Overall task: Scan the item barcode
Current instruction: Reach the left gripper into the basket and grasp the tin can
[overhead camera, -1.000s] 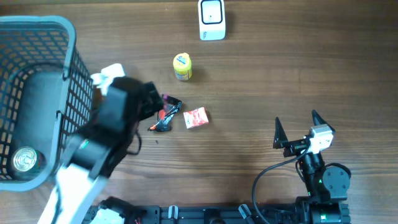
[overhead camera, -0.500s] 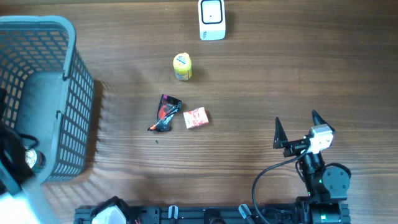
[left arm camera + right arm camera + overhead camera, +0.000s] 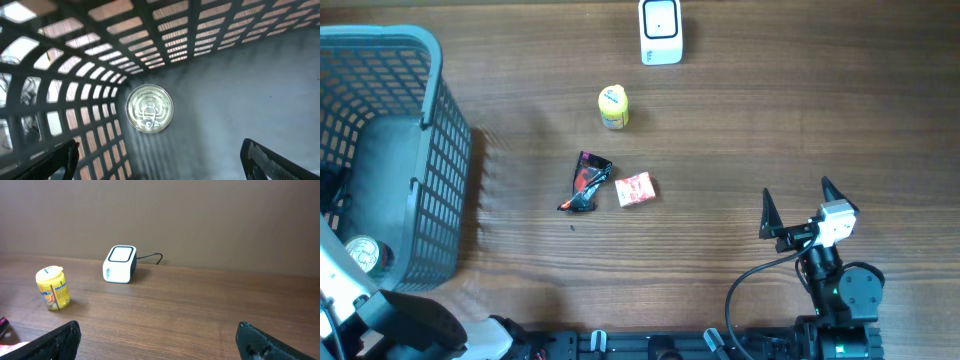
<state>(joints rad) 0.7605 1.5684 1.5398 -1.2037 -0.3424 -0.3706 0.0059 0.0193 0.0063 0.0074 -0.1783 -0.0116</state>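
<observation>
The left jaws hang wide open and empty over the grey mesh basket (image 3: 430,120), directly above the tin can (image 3: 149,108) standing on end in its near corner. This stance suggests the can is the item bound for the barcode scanner (image 3: 661,30) at the far edge of the counter (image 3: 770,120). The right jaws, equally wide and empty, sit at the near right, presumably to keep the lane clear. The left wrist view alone shows the can's ring-pull lid, the right wrist view alone shows the scanner's cable and the yellow tub's (image 3: 53,287) label, and the overhead view gives the overall layout.
</observation>
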